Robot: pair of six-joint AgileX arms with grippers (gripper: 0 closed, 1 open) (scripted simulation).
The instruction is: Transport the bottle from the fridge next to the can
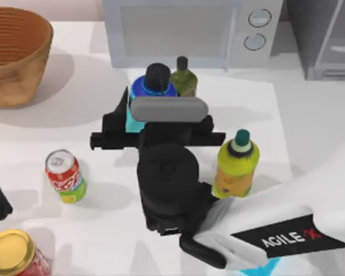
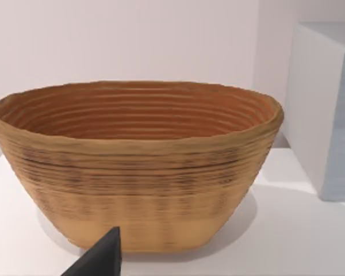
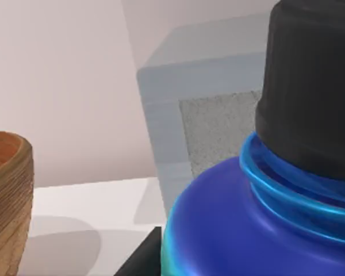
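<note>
The bottle (image 3: 230, 230) has a glossy blue shoulder, looks like smooth plastic, with a matt black cap. The basket (image 2: 138, 167) is ribbed and woven-looking, maybe wicker. The can (image 1: 65, 175) has a shiny metal top, and the microwave (image 1: 190, 29) is smooth and pale.

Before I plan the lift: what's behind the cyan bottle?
Behind the bottle stands the white microwave, the dark green oil bottle beside it. The right gripper hides its lower body.

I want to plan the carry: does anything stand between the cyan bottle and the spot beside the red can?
Nothing visible does. The bottle stands in front of the microwave with the right gripper at it; the table toward the can is bare.
</note>
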